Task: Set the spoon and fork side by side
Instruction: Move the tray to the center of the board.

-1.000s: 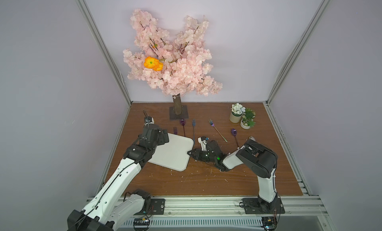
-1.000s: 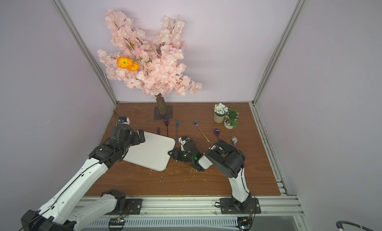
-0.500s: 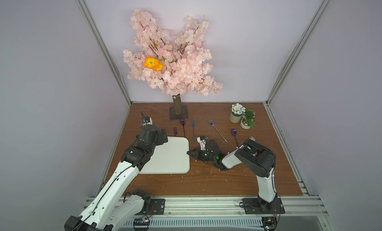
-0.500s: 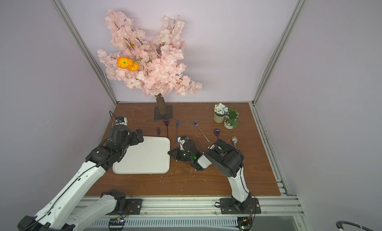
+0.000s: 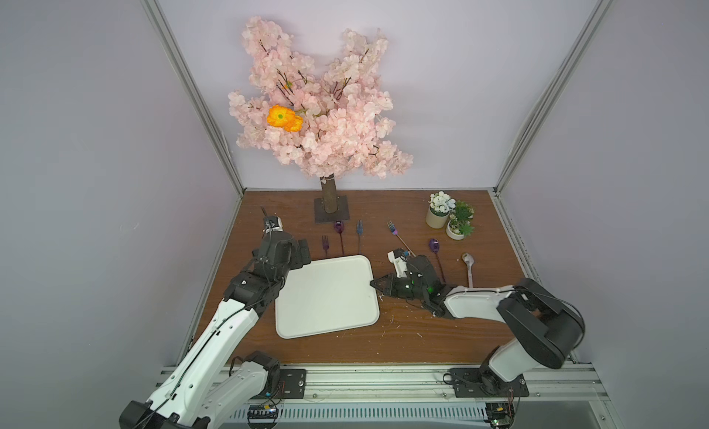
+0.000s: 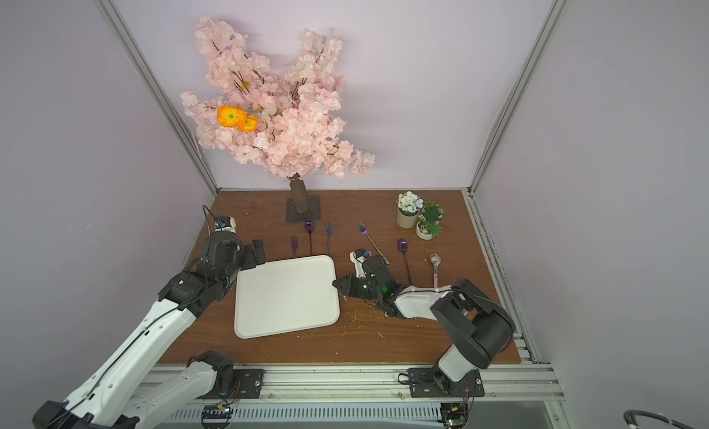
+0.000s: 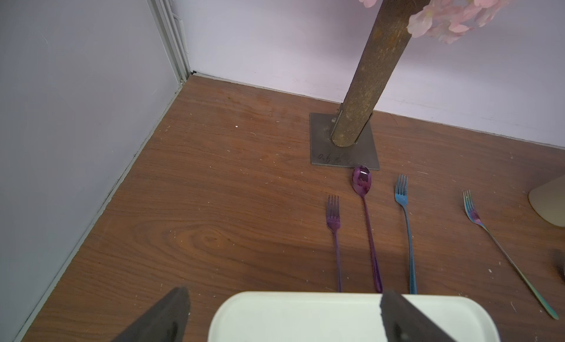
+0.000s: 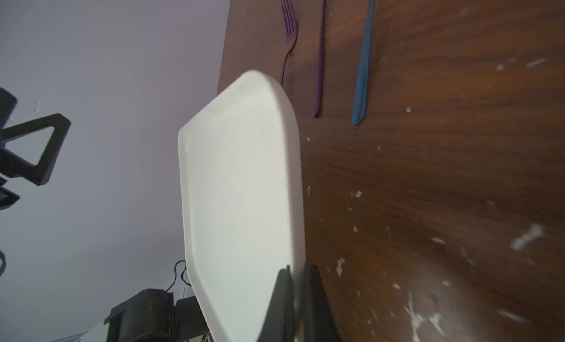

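Metal spoon (image 7: 369, 230), fork (image 7: 334, 233): thin, stiff, likely slick; pinch mid-handle | right gripper (image 8: 298, 268) clamped on tray (image 8: 244, 187) rim | left gripper (image 7: 282, 294) wide open, empty

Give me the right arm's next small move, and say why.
Probably keep the right gripper shut and carry the tray on to the right and front, clear of the cutlery: its jaws are shut on the tray's rim, the tray's gripped side is held up off the table, and the nearby spoon and fork lie apart, unheld.
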